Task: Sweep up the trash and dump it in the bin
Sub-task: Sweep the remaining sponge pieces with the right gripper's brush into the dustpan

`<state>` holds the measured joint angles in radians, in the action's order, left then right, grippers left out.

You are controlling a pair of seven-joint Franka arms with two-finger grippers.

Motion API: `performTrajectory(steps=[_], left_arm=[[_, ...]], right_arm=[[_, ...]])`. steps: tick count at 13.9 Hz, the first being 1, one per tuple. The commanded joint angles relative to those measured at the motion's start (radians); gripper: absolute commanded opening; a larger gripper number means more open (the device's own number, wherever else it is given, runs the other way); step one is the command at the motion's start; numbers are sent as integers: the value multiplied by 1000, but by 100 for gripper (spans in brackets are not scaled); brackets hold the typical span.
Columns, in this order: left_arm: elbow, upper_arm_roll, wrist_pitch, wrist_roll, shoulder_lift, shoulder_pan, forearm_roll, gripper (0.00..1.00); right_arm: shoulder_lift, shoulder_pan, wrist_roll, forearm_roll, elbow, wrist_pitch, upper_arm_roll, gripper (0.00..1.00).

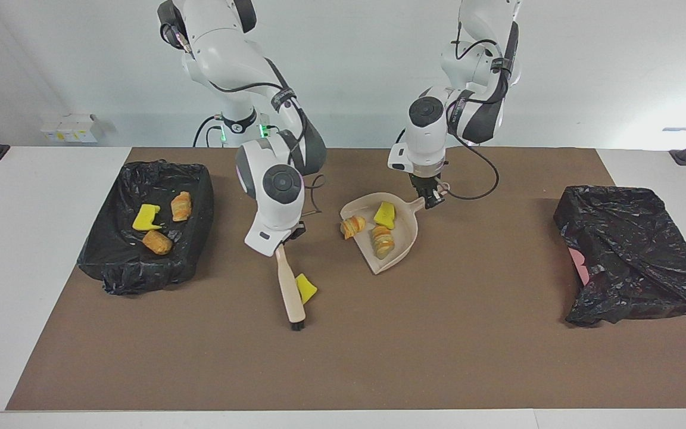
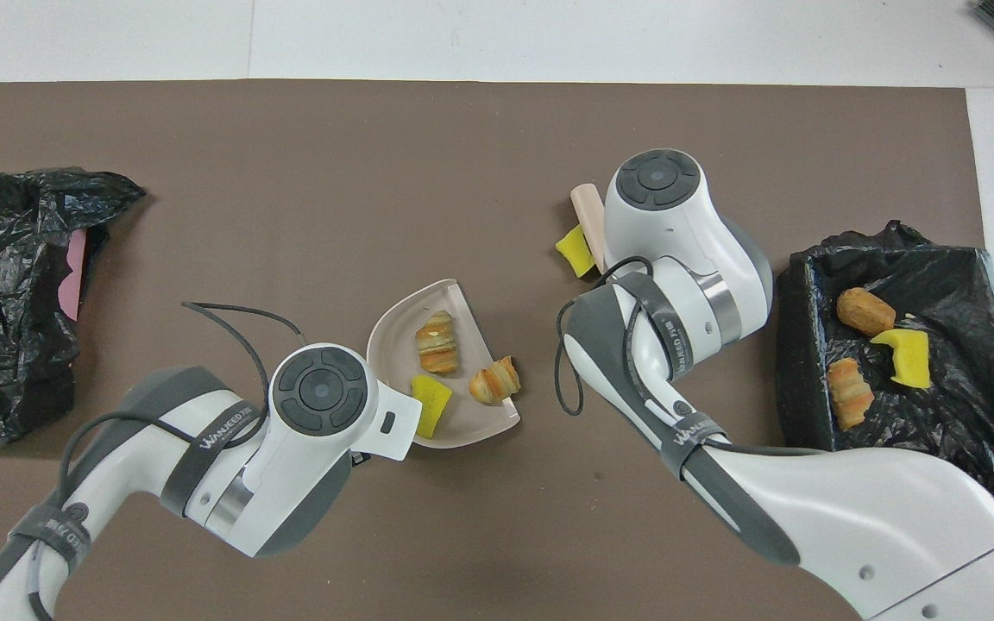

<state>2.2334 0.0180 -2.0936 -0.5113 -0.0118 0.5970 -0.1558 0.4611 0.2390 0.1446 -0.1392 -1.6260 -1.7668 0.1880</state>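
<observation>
My right gripper is shut on the handle of a beige brush, whose dark bristles touch the mat. A yellow piece of trash lies against the brush, on the side toward the dustpan. My left gripper is shut on the handle of the beige dustpan. The pan holds a yellow chunk and a pastry lump; another pastry sits at its open lip. From overhead I see the dustpan, the loose yellow piece and the brush tip.
A black-lined bin at the right arm's end holds one yellow chunk and two pastry lumps. A crumpled black bag with a pink patch lies at the left arm's end. Everything stands on a brown mat.
</observation>
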Motion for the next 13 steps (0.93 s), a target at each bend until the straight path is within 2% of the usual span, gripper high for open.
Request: performTrajectory(steps=[1,6,10,13], left_arm=[[34,11,-14,30,29,10,-22,0],[42,13,-94,8,-14,14,-22,0],[38,11,-137,-39,-22,3,-22,0],[28,13,-149,-53,-34,-6,-22,0]], right_arm=[[-50,57,-20,82,-44,56,5,0],[-147,186,42,207,-176,61,7,0],[-154,250,131,273,-161,61,7,0],[-153,250,150,286,-138,63,7,0]])
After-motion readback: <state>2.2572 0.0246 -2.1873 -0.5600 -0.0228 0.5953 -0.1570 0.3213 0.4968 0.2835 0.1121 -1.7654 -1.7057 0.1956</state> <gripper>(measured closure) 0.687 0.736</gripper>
